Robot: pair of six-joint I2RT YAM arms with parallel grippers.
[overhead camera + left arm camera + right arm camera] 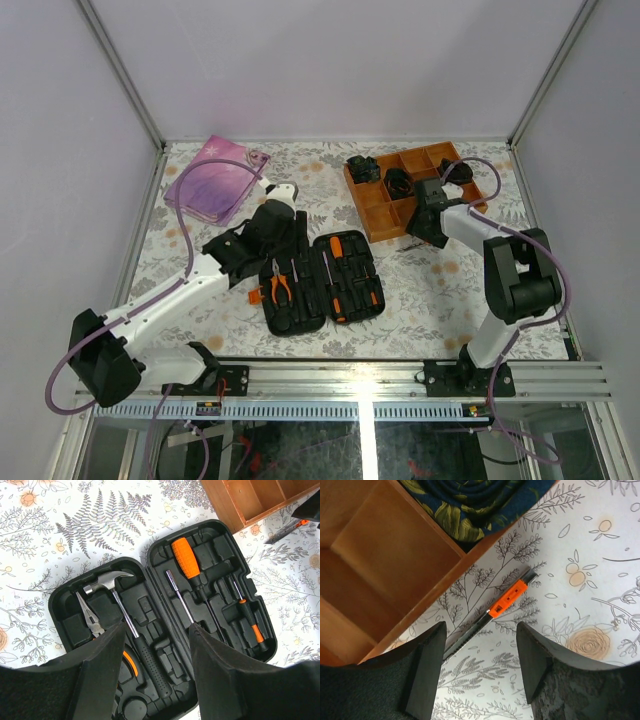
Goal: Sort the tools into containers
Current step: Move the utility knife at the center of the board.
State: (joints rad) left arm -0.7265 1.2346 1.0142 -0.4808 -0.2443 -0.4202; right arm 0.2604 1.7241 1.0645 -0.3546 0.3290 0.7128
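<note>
The left arm [170, 300] stretches long and low from its base. Its wrist bends so the left claw [157, 630] points down. This claw is let go, and nothing sits between its two fingers. Right under it lies the open tool case [227, 545]. By the claw's left finger, the pliers [90, 617] and the hammer [107, 580] rest in their slots. Past its right finger lie the big orange screwdriver [186, 557] and a thin driver [250, 622].

The right arm [500, 260] stands tall, folds at the elbow and reaches away from its base. The right claw [480, 627] points down too. It is spread wide and grips nothing. Under the gap between its fingers, a small orange-and-black tool [507, 597] lies flat on the flowery table [580, 540]. Just left of this claw is the wooden tray [395, 545]. A dark rolled bundle [475, 500] sits in the tray, farther ahead of the claw.
</note>
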